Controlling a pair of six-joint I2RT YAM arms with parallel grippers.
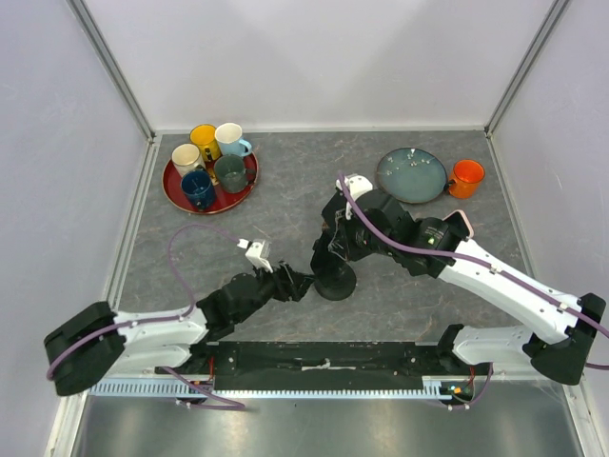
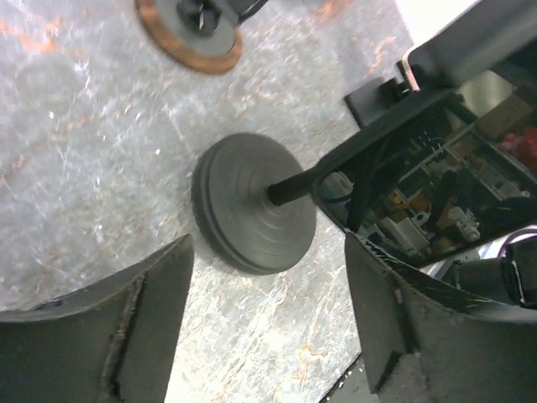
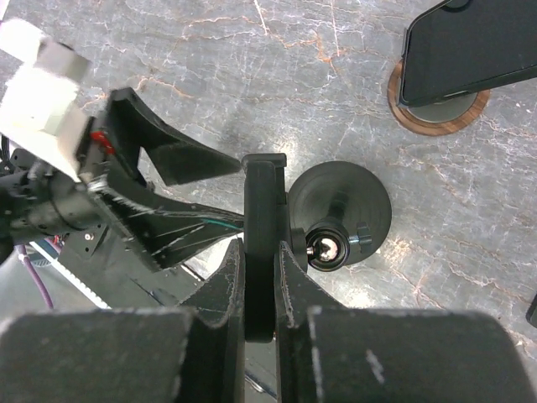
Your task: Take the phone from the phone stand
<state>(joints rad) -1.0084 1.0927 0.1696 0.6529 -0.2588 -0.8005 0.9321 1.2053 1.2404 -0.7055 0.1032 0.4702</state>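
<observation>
**Right wrist view: phone gripped at the stand, removal not yet complete**

Right wrist view shows my right claw (image 3: 260, 252) closed narrow on the phone (image 3: 263, 189). The phone appears edge-on as a thin dark slab just beside the head of the phone stand (image 3: 340, 210). I cannot tell whether the phone is clear of the cradle. I judge the grasp done, with the lift away and the set-down left to do.

Left wrist view shows my left claw (image 2: 268, 260) spread wide. Its fingers (image 2: 126, 327) stand on either side of the stand's round base and apart from it, so that claw holds nothing. The stand sits near the middle of the tabletop (image 1: 285, 181), toward the near edge.

Count:
- **Phone stands:** two, one of them with a wooden base.
- **Phones:** one in my grip. A second dark slab (image 3: 457, 46), seemingly another phone, is on the stand with the wooden base.
- **Mugs:** six mugs (image 1: 204, 136) in all. Five are on the red tray (image 1: 167, 187) by the far left corner, and one orange mug (image 1: 466, 178) is toward the far right corner.
- **Plates:** one plate (image 1: 411, 175), just beside the orange mug.
- **Trays:** one.
</observation>
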